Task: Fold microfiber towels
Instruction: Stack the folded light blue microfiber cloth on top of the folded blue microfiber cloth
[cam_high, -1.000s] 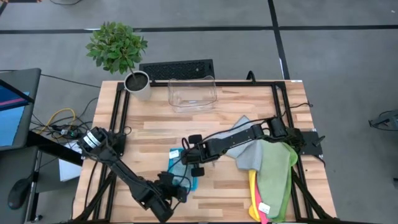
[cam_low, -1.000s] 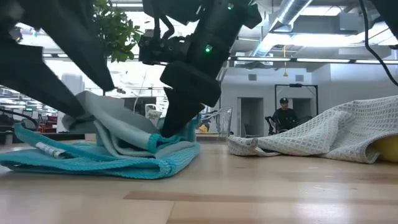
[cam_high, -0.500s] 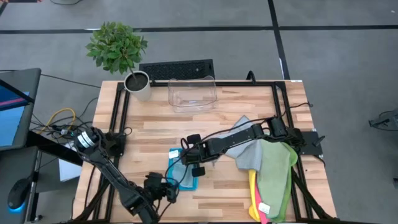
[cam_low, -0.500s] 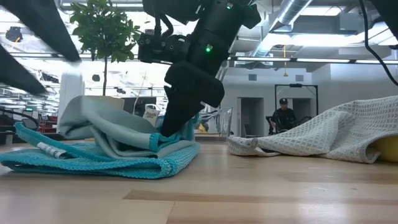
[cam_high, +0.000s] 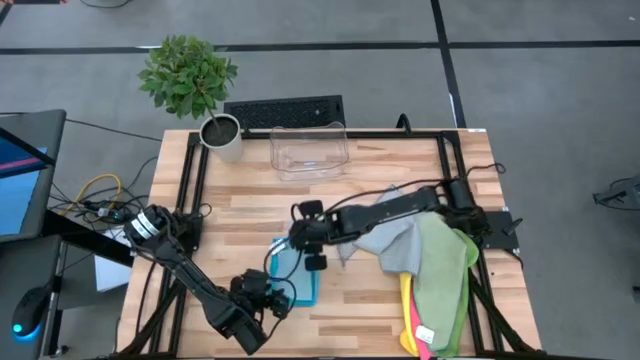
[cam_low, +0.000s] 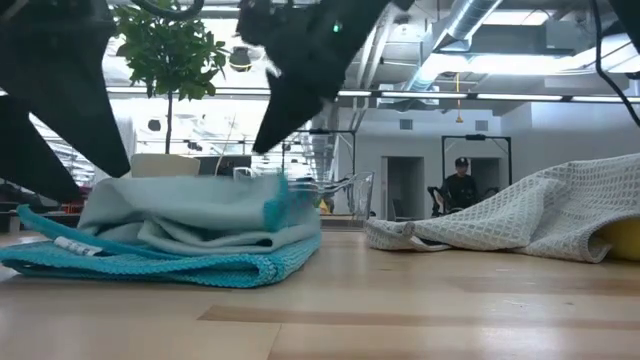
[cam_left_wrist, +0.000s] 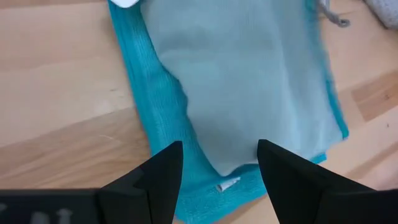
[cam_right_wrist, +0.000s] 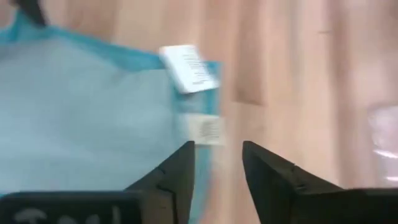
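Since a second ago: right gripper (cam_high: 310, 246) lifted off the folded cloths and shifted slightly toward the far side, fingers (cam_right_wrist: 181, 168) parted to a moderate gap with nothing between them, where before they were pinched into the fold. Left gripper (cam_high: 272, 297) drawn back toward the far left, off the cloth, fingers (cam_left_wrist: 163, 177) moderately apart and empty. Light blue towel (cam_low: 190, 212) now settled flatter on top of teal towel (cam_low: 150, 262), no longer propped up in a peak.

Folded pair lying on the wooden table (cam_high: 250, 210), left of centre and toward the near edge, light blue piece on top, teal border showing around it on the near side and both ends. Small white tag (cam_left_wrist: 227, 184) at the teal edge nearest the left gripper; another white tag (cam_right_wrist: 189, 68) at a corner in the right wrist view. Right gripper hovering just above the far end of the pair; left gripper hovering just beside the near left end, not touching.

Remaining microfiber towels heaped at the right side of the table: grey towel (cam_high: 392, 240), pale green towel (cam_high: 440, 275), yellow (cam_high: 407, 310) and pink (cam_high: 421, 349) edges beneath. Heap well apart from the folded pair.

Clear plastic bin (cam_high: 309, 150) at far centre, potted plant (cam_high: 222, 135) at far left corner. Person (cam_low: 459, 186) visible in the room beyond, in the low view.
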